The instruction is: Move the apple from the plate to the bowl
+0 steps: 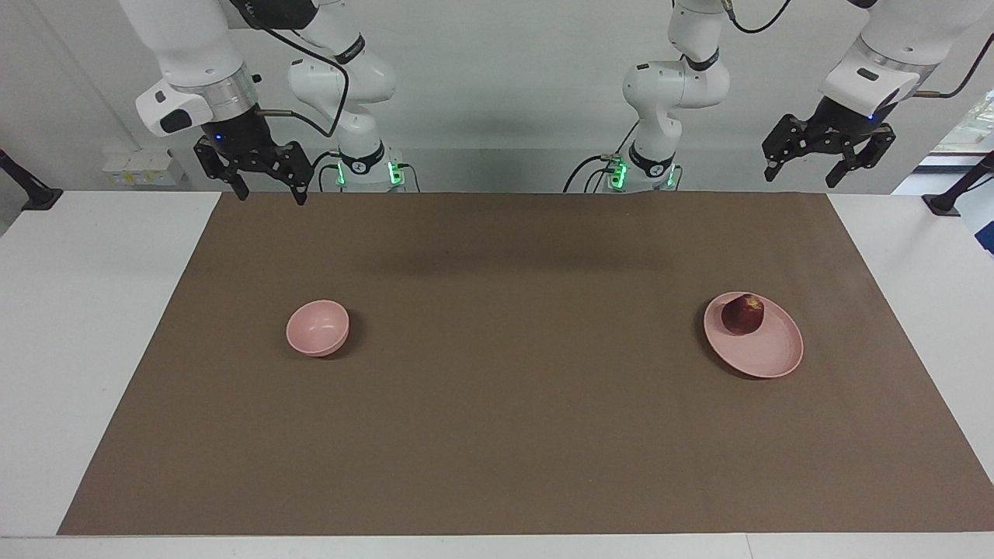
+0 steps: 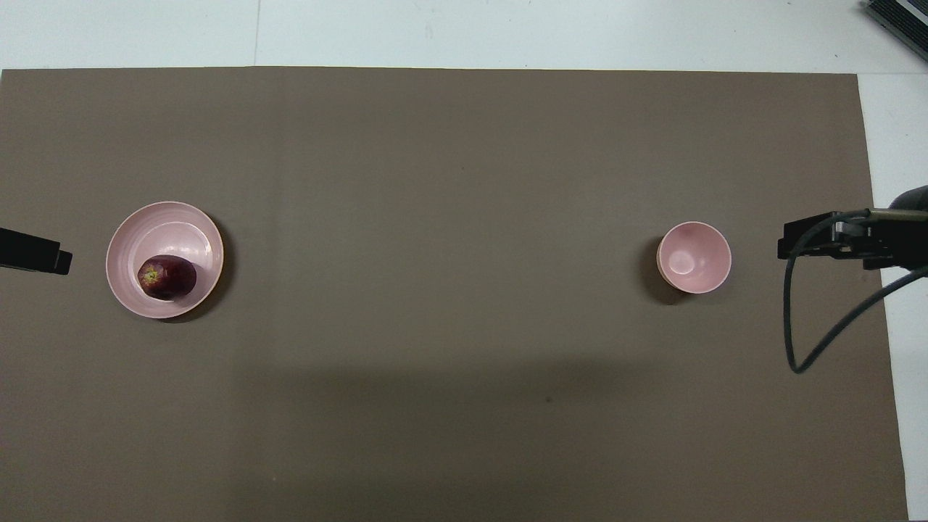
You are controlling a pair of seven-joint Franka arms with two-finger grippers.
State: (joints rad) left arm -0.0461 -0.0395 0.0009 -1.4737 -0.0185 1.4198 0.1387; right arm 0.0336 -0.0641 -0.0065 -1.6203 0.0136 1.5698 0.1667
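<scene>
Apple (image 1: 742, 314) untouched so far. Left gripper (image 1: 828, 164) raised with fingers spread, hanging near the plate's end of the table, best placed to reach. Right gripper (image 1: 266, 186) also spread, waiting toward the bowl's (image 1: 317, 328) end. Fruit sitting on the plate (image 1: 765, 353), on its part nearer the robots, well apart from the empty bowl.

even, bright overhead light; soft shadows hug bowl (image 2: 694, 257) (toward 8 o'clock) and plate (image 2: 123, 239) (toward 4 o'clock, overhead view); sharp, no glare.
</scene>
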